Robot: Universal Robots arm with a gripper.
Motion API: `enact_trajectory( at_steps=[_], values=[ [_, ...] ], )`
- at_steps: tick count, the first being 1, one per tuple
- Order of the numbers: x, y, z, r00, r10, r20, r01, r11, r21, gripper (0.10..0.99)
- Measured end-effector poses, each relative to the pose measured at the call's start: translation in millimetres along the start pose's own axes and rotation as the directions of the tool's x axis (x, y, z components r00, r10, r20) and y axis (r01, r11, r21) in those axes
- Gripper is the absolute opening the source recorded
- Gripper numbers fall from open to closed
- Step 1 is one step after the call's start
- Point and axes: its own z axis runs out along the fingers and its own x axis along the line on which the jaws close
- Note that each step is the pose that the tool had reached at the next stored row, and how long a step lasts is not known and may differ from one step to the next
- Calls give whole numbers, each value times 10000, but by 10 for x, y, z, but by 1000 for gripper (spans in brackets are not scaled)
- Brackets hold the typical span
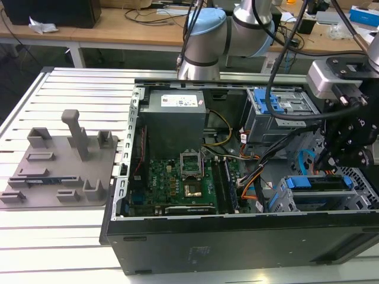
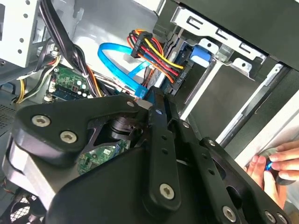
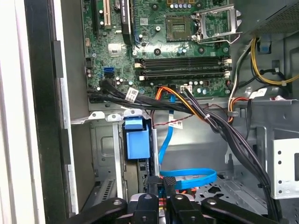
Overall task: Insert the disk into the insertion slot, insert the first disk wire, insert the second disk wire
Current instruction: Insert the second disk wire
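Black gripper (image 3: 161, 198) linkage sits nearest in both wrist views, fingers apparently pinching a connector at the disk's (image 1: 317, 183) back edge. The blue-framed disk already lies in the insertion slot (image 1: 284, 198), at four o'clock in the exterior view. Wire insertion seems underway; seating needs a straight push. Farther off lies the green motherboard (image 1: 177, 177).

A wooden workbench (image 1: 118, 29) cluttered with cables stands behind the slatted aluminium table (image 1: 35, 236)
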Motion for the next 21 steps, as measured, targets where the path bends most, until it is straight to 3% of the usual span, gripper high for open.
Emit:
enact_trajectory(
  at_steps=[2, 3, 4, 21],
  values=[
    [31, -11, 0, 9999, 3, 104, -3, 10000, -6, 161],
    [78, -23, 0, 9997, 7, 236, -7, 10000, -13, 161],
    [94, -24, 8, 9996, 10, 291, -10, 10000, -16, 161],
    [141, -38, 34, 9996, 0, 291, 0, 10000, -17, 161]
  ],
)
